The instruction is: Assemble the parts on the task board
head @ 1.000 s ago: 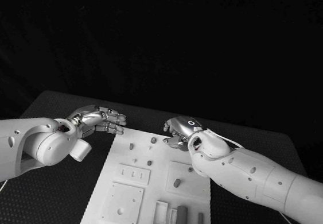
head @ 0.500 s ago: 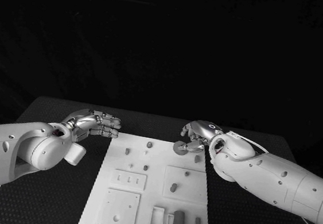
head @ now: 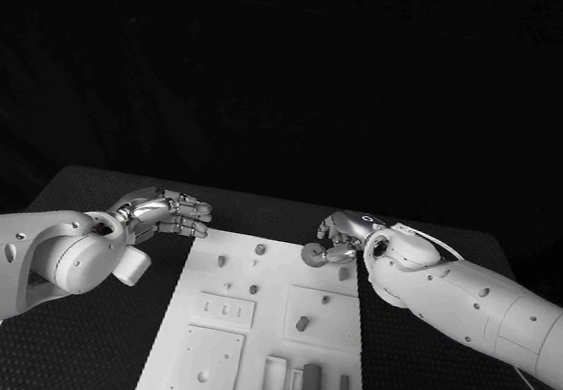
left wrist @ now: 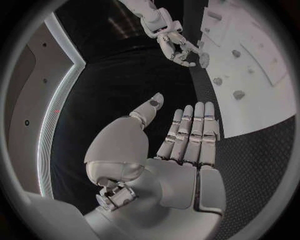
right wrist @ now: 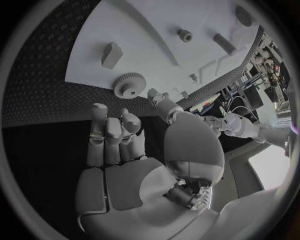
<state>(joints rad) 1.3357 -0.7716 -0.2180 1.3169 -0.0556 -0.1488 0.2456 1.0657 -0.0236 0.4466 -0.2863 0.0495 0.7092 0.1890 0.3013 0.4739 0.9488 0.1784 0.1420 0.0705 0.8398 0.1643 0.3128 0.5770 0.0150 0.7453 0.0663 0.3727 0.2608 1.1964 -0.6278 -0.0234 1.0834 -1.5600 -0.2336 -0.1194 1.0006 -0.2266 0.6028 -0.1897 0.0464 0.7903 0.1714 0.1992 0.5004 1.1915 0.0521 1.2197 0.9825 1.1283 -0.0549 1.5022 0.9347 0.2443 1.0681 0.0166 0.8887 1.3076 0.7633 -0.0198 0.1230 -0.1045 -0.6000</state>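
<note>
The white task board [head: 264, 339] lies lengthwise in the middle of the black table. A small toothed gear [head: 315, 254] sits at the board's far right corner. My right hand [head: 346, 230] hovers just behind it. In the right wrist view the gear [right wrist: 129, 85] lies flat just beyond the fingertips [right wrist: 99, 109], and nothing is in the palm. My left hand [head: 172, 209] is over the table beside the board's far left corner. Its fingers [left wrist: 189, 131] are straight, the thumb stands apart, and it holds nothing. Small pegs [head: 261, 249] stand on the board's far part.
Nearer me the board carries a slotted plate [head: 226, 309], a square plate [head: 211, 364] and upright blocks [head: 313, 385]. Black table [head: 84, 324] flanks the board on both sides. The left wrist view shows my right hand [left wrist: 176, 44] at the board's [left wrist: 262, 75] corner.
The camera has shifted since a second ago. Against the board, my right hand has moved towards the far right corner. Little has moved in the last half second.
</note>
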